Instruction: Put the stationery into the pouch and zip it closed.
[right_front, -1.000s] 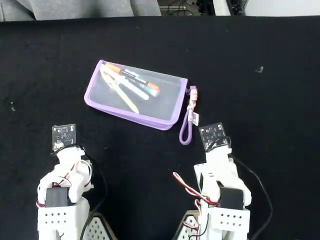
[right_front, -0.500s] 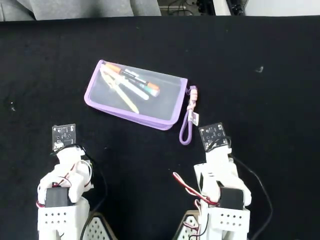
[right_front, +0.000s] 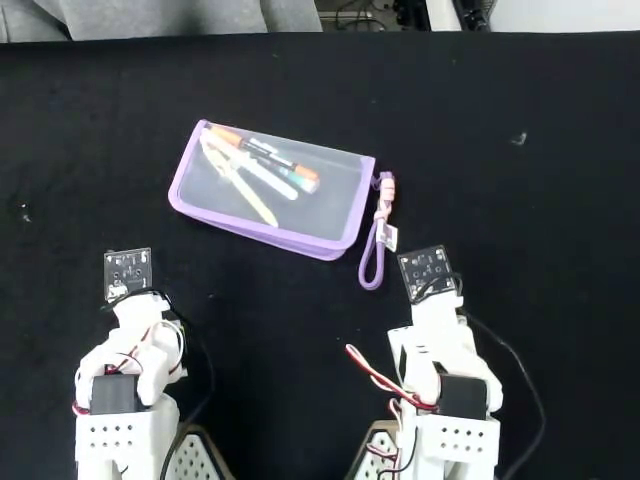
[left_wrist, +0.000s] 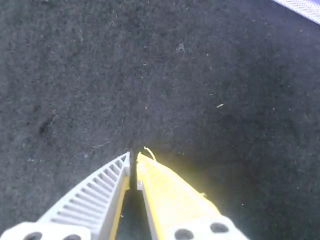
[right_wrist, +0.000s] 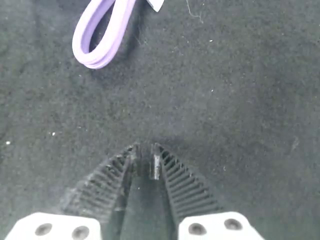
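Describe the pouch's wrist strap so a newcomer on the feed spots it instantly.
On the black table, find the clear, purple-edged pouch holding pens, left of centre. From its right end a pink tab leads to the strap, just ahead of the right gripper. It is the only thin purple loop on bare cloth.

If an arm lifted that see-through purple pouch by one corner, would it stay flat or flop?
Probably flop: the pouch looks like thin clear plastic with a soft purple edge. The pens inside would likely slide toward the low end. Its strap lies in a limp loop, so it would probably dangle.
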